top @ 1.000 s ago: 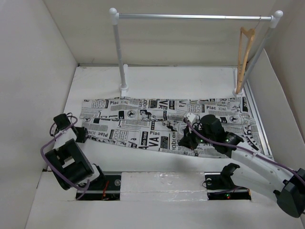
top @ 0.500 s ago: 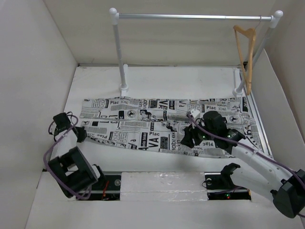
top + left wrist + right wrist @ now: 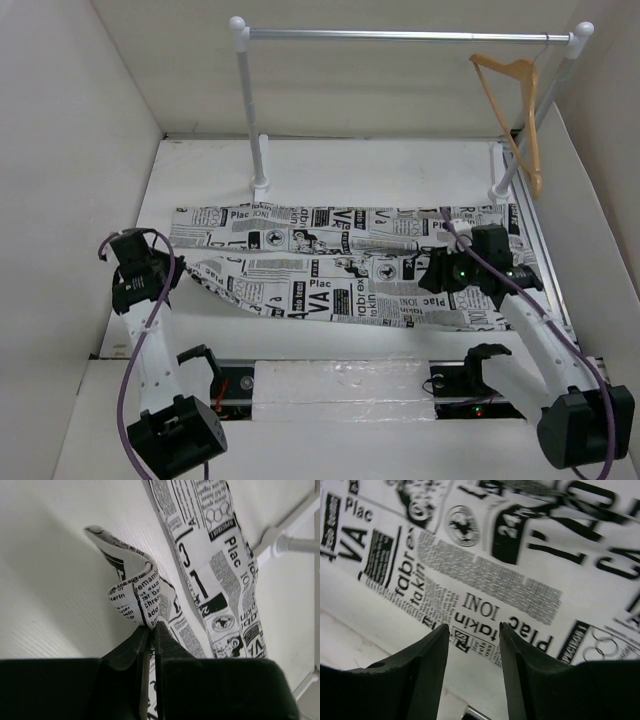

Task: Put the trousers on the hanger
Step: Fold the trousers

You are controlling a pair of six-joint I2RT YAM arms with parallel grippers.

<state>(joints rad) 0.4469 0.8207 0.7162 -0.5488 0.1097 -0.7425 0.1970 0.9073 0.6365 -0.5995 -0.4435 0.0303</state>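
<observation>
The trousers lie flat across the middle of the table in the top view, legs running left to right. Their print reads "Plac", "IONI" and "VA". My right wrist view adds "fabre" and "takin" on the cloth. My left wrist view shows my left gripper pinched tight on a raised fold of the fabric. My right gripper hovers over the cloth, fingers spread, touching nothing. Only the top view shows the hanger, hooked on the rail at upper right, well apart from the trousers.
</observation>
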